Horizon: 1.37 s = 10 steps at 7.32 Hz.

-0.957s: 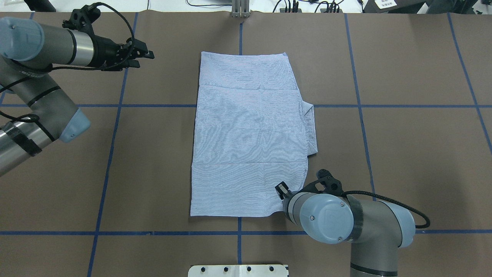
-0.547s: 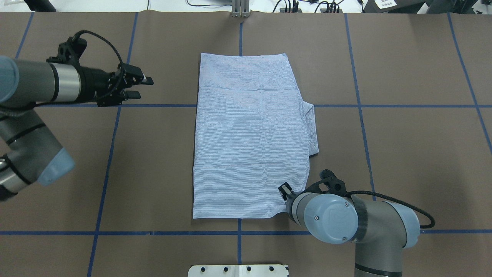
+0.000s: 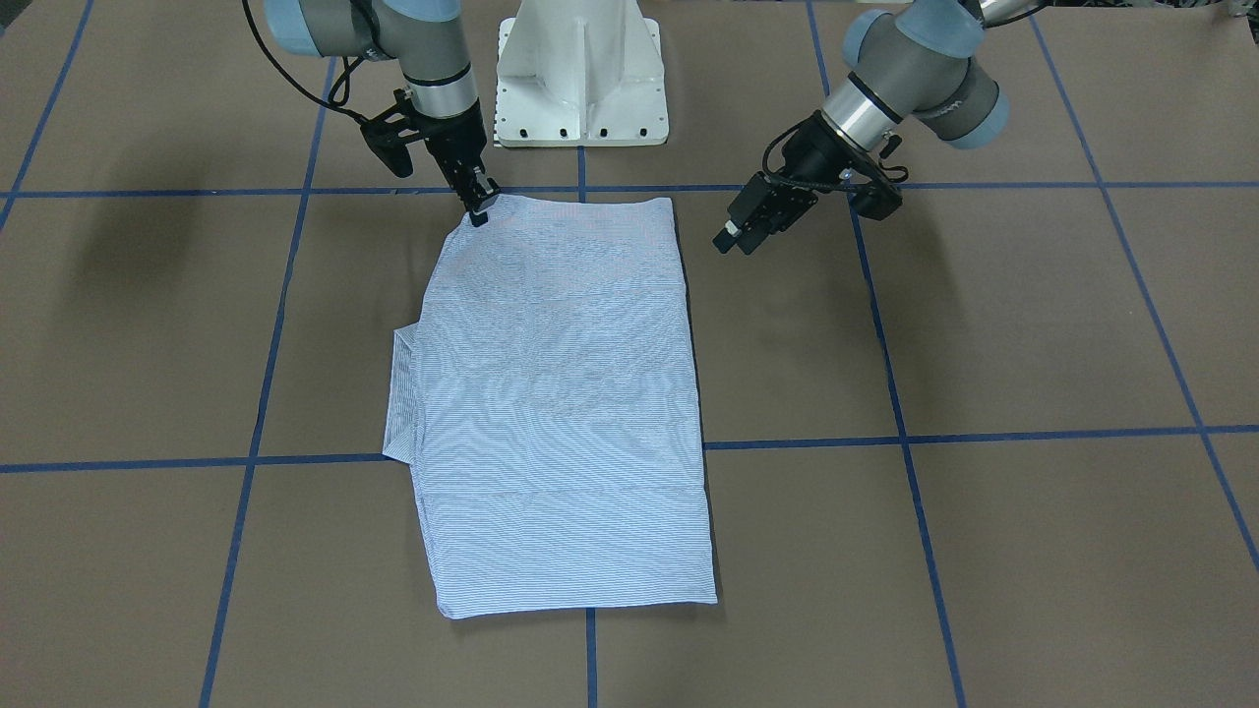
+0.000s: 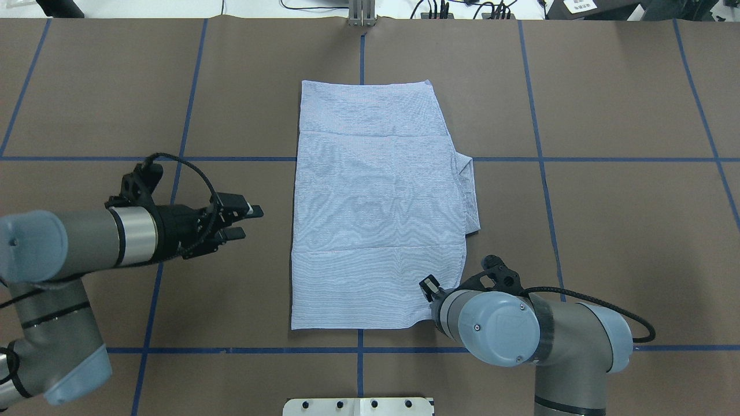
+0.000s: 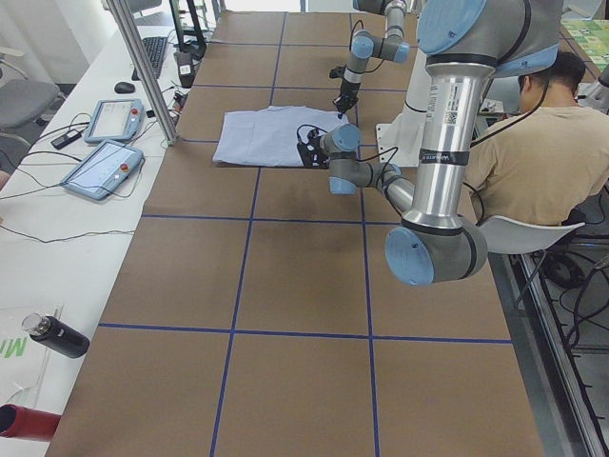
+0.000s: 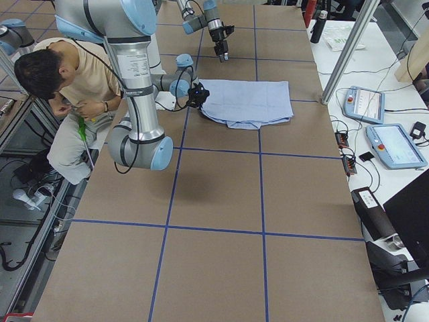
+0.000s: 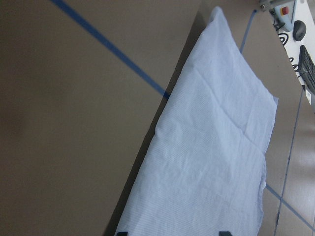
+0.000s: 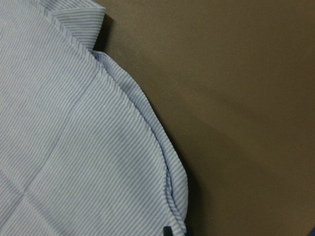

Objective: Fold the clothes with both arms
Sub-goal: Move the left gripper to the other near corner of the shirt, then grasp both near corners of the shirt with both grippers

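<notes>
The striped shirt lies folded into a long rectangle at the table's middle, with a folded part sticking out on its right side. My right gripper is at the shirt's near right corner and shut on its hem. In the front-facing view it points down onto that corner. The right wrist view shows the curved hem running down to the dark fingertips. My left gripper is open and empty above the table, a little left of the shirt's left edge. The left wrist view looks along the shirt.
The white pedestal base stands at the table's near edge. Blue tape lines cross the brown table. A seated operator is beside the robot. Teach pendants and a bottle lie on the far side bench.
My left arm has swung from the far left corner toward the robot's side, so the open gripper is now beside the shirt's left edge. The right gripper has shifted slightly, nudging the shirt's near edge.
</notes>
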{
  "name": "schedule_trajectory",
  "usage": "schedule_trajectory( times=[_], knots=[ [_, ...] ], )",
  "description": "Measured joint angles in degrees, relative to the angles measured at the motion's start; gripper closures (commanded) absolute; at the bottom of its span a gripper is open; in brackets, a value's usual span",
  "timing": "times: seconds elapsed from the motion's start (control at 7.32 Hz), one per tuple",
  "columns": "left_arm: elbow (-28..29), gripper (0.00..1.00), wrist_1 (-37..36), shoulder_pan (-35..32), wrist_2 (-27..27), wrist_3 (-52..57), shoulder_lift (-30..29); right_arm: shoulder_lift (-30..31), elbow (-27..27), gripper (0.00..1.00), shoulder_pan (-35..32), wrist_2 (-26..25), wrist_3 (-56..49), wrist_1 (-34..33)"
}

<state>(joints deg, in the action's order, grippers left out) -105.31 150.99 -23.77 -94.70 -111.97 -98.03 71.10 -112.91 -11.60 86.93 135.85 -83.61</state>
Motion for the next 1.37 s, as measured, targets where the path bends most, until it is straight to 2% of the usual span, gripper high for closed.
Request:
schedule_trajectory(
  times=[0.27, 0.41, 0.55, 0.82, 1.23, 1.37],
  knots=[
    [0.36, 0.01, -0.29, 6.48, 4.13, -0.52, 0.05, 0.06, -0.05, 1.00, 0.00, 0.07, -0.06, -0.06],
    [0.60, 0.09, -0.37, 8.71, 5.23, -0.91, -0.19, 0.07, -0.09, 1.00, 0.00, 0.07, -0.06, -0.06],
    [0.81, 0.12, -0.43, 10.04, 5.58, -1.68, -0.42, 0.09, -0.10, 1.00, 0.00, 0.08, -0.06, -0.05],
    [1.53, 0.15, -0.50, 11.67, 5.72, -2.64, -0.52, 0.09, -0.12, 1.00, 0.00, 0.08, -0.06, -0.04],
    [2.71, 0.25, -2.15, 12.90, 5.84, -2.80, -2.30, 0.09, -0.12, 1.00, 0.00, 0.08, -0.06, -0.05],
    [3.22, 0.31, -2.86, 13.18, 5.86, -2.81, -3.20, 0.09, -0.12, 1.00, 0.00, 0.08, -0.06, -0.01]
  ],
)
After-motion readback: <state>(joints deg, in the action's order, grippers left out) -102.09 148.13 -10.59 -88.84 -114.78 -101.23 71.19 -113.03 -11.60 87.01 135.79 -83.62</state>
